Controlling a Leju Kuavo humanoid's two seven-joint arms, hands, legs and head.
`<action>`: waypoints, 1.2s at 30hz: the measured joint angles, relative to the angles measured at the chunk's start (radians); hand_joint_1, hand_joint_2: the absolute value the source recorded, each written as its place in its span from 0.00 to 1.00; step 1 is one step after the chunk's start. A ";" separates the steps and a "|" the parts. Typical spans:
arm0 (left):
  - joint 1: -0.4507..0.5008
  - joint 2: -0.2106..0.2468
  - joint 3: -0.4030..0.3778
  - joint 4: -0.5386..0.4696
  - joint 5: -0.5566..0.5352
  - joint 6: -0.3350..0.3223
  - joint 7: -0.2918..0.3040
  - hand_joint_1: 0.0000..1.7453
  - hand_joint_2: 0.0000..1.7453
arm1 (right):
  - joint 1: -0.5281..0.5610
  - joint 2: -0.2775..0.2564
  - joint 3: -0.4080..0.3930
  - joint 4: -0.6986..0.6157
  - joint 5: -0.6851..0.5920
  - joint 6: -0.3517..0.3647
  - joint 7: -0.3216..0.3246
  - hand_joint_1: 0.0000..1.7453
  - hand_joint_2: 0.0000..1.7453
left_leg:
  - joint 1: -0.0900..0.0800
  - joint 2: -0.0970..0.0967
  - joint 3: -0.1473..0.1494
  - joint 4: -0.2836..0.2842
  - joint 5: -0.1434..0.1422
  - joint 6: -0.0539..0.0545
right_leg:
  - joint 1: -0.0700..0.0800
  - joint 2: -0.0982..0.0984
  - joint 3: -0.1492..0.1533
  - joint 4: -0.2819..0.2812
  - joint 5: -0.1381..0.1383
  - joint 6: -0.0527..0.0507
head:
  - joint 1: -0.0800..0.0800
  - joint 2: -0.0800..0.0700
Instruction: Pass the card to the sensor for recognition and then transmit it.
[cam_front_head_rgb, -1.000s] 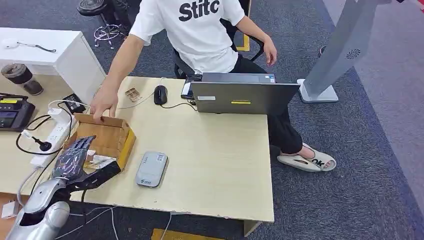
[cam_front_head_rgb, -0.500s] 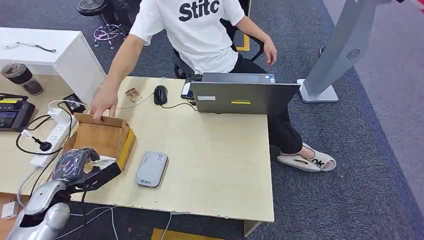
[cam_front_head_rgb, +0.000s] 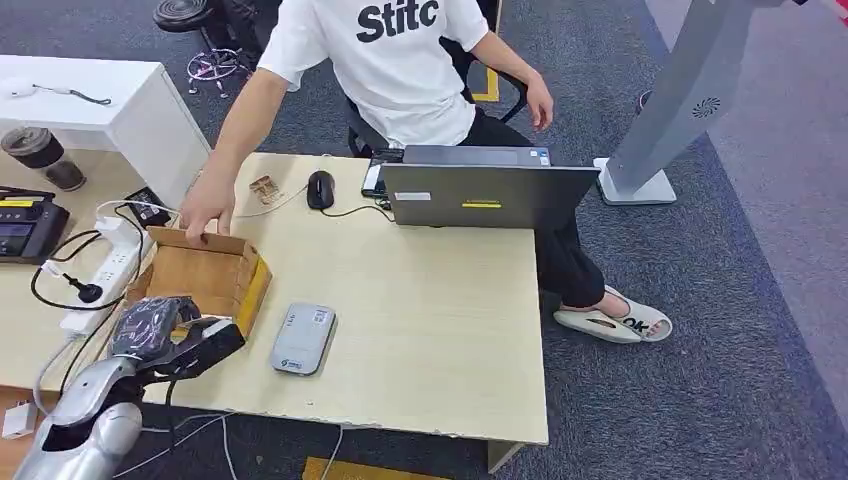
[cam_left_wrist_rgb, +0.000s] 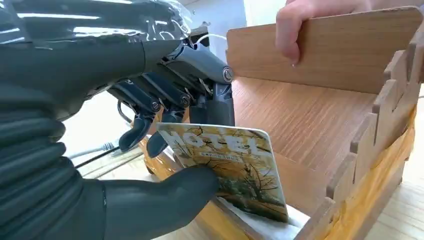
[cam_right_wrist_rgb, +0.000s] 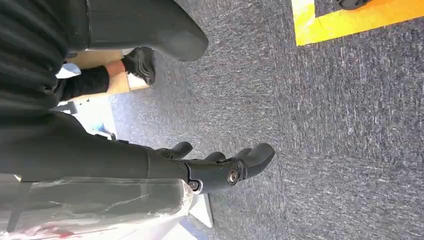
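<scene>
The left hand (cam_left_wrist_rgb: 165, 150) is closing its fingers, open a second ago, and is now pinching the card (cam_left_wrist_rgb: 230, 170) at the box (cam_front_head_rgb: 205, 275) edge. The grasp looks made, so lifting toward the sensor (cam_front_head_rgb: 303, 338) on the bench (cam_front_head_rgb: 430, 320) is coming next; the right hand (cam_right_wrist_rgb: 220, 170) is hanging empty, fingers loosely curled

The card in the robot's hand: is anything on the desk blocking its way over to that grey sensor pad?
Nothing visible lies between them. The left hand pinches the card at the wooden box's near edge; the sensor sits beside the box on bare desk.
</scene>
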 joint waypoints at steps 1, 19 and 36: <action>0.000 0.000 -0.001 0.000 -0.001 0.000 0.000 0.84 1.00 | 0.000 0.000 0.001 0.000 0.000 0.000 0.000 0.00 1.00 | 0.000 0.000 0.000 0.000 0.000 0.000 | 0.000 0.000 0.000 0.000 0.000 0.000 | 0.000 0.000; -0.028 0.050 0.001 -0.026 -0.008 0.026 0.025 0.95 1.00 | 0.000 -0.002 0.014 0.002 -0.014 0.000 -0.005 0.00 1.00 | 0.000 -0.001 0.000 0.000 0.000 0.000 | 0.000 0.000 0.000 0.000 0.000 0.000 | 0.000 0.000; -0.249 0.127 0.002 -0.017 -0.017 -0.036 0.031 1.00 1.00 | -0.001 -0.006 0.039 0.003 -0.014 -0.001 -0.012 0.00 1.00 | 0.000 -0.001 0.000 0.000 0.000 0.000 | 0.000 -0.001 0.000 0.000 0.000 0.000 | 0.000 0.000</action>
